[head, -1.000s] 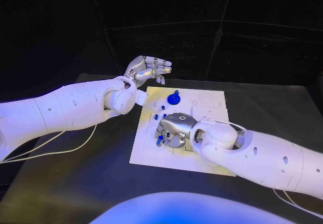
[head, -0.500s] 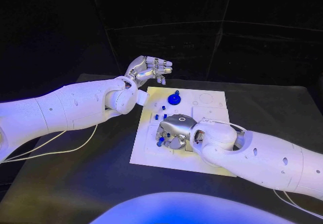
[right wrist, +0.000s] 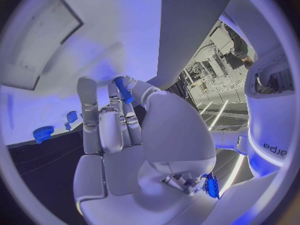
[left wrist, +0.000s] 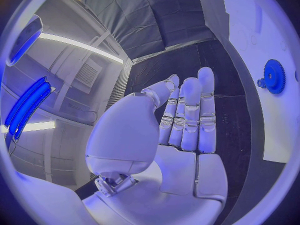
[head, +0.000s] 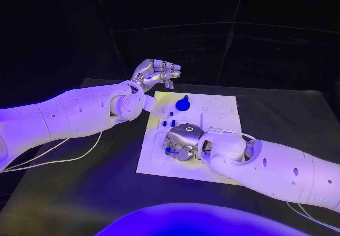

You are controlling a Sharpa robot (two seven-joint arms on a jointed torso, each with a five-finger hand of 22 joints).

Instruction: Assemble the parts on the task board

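Table (head: 92, 196): matt black, smooth. Task board (head: 155, 157): matt white plate, plastic in look. Gear (head: 183, 104): blue plastic, slight sheen. Peg (right wrist: 122, 89): smooth blue plastic. Both hands (head: 157, 73) (head: 183, 142): mostly matt white, with a glossy silver back. Arms (head: 70, 115): smooth white plastic shell.

the left hand (left wrist: 172, 135) is raised with its palm showing, fingers straight and close together, thumb folded beside them, nothing in it. beyond it lies the black table (left wrist: 187, 65), and the white task board (left wrist: 259, 60) carries a blue gear-like part (left wrist: 274, 76).
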